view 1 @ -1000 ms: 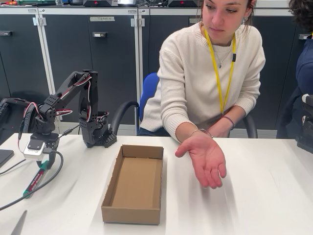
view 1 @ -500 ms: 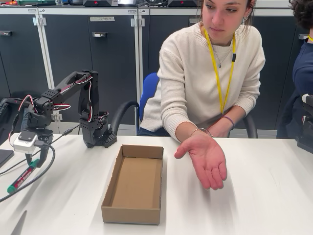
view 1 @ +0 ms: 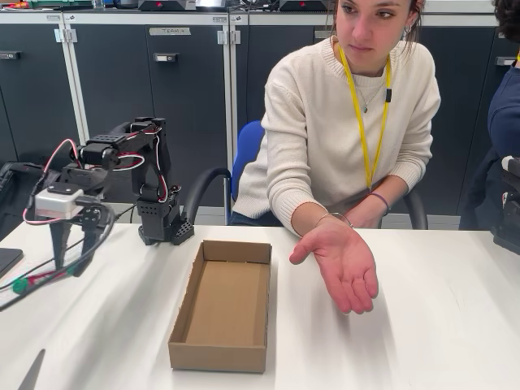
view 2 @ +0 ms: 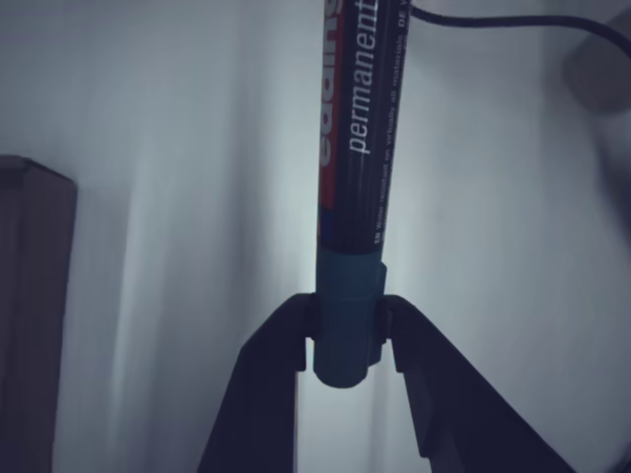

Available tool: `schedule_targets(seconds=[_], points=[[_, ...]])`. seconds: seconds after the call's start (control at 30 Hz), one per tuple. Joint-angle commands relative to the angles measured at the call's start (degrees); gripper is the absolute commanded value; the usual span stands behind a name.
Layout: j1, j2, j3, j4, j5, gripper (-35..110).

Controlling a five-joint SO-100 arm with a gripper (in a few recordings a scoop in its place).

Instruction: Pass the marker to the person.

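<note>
Gripper: the gripper [view 2: 345, 335] is closed on the green end of the marker [view 2: 350, 148], one finger on each side, as the wrist view shows. In the fixed view the gripper [view 1: 69, 264] hangs at the far left, above the tabletop [view 1: 439, 325], pointing down.

Marker: lifted clear of the tabletop. In the fixed view the marker [view 1: 41, 277] is motion-blurred, its long axis near level, running from the gripper out toward the left edge, with a green tip farthest left.

Person: the person [view 1: 357, 122] sits behind the tabletop on the right of the fixed view, in a cream sweater with a yellow lanyard.

Hand: one open hand [view 1: 345, 264], palm up and fingers together, reaches forward over the tabletop to the right of the box.

Box: an empty cardboard box [view 1: 223, 305] lies between the gripper and the hand.

Key relation: the hand lies well apart from the gripper, to its right in the fixed view, while the marker's free end points the opposite way.

Judgement: the handover likely calls for a swing rightward across the box, bringing the marker over the palm.
</note>
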Motion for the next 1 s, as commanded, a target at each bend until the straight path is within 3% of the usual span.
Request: schedule_targets(seconds=[0.0,0.1,0.33,0.5,0.73,0.97], points=[[-5.80,1.23,-3.25,-1.67,1.23,-5],[-10.55,2.37,0.35,-7.47,3.52,-5],[-18.37,4.13,-0.62,-6.42,6.06,-5],[-17.31,3.87,-5.89,5.36,5.71,-5],[-11.60,6.24,-3.08,20.39,-11.43,-5],[-8.88,5.36,-3.52,19.25,-20.04,-5]])
